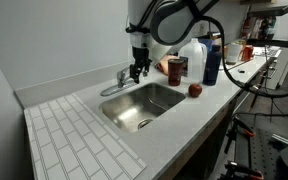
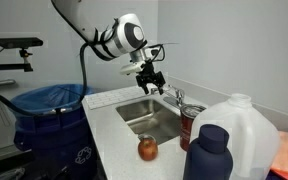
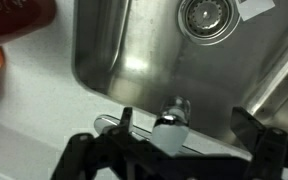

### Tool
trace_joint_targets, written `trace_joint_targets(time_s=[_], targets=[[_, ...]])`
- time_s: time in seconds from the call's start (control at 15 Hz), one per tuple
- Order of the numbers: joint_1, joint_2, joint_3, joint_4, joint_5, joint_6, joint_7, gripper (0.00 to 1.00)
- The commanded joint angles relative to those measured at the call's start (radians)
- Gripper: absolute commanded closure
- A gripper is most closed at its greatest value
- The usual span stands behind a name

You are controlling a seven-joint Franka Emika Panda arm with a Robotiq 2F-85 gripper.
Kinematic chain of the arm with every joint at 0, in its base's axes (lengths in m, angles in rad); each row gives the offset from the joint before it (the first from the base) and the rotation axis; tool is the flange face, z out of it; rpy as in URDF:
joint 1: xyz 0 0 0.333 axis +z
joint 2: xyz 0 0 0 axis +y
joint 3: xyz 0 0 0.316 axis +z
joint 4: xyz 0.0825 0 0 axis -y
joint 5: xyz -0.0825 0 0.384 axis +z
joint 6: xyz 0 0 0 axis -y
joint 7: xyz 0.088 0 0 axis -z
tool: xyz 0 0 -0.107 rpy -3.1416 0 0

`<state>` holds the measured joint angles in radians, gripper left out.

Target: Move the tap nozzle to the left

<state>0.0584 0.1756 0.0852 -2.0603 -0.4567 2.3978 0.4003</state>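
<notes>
The tap nozzle (image 1: 117,82) is a slim chrome spout on the counter at the back rim of the steel sink (image 1: 162,108); it also shows in an exterior view (image 2: 179,98). My gripper (image 1: 137,71) hangs just above and beside it, fingers pointing down, as the exterior view (image 2: 150,80) also shows. In the wrist view the tap (image 3: 171,122) stands between the two dark fingers of my gripper (image 3: 189,128), which is open. Whether a finger touches the tap I cannot tell.
A red apple (image 1: 195,90), a red tumbler (image 1: 176,68), a dark blue bottle (image 1: 212,58) and a white jug (image 1: 192,52) stand on the counter beside the sink. A tiled drainboard (image 1: 79,135) lies on the sink's other side. A blue bin (image 2: 46,102) stands beyond the counter.
</notes>
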Motion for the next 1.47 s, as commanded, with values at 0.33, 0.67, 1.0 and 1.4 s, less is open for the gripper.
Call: trace_joint_targets(time_s=[0.33, 0.67, 1.0, 1.4], targets=[[0.051, 0.055, -0.036, 0.062, 0.050, -0.001, -0.002, 0.00], [0.051, 0.059, -0.037, 0.067, 0.050, -0.001, -0.002, 0.00], [0.045, 0.115, -0.009, 0.101, 0.136, 0.025, -0.108, 0.00], [0.052, 0.210, 0.006, 0.189, 0.212, 0.028, -0.246, 0.00]])
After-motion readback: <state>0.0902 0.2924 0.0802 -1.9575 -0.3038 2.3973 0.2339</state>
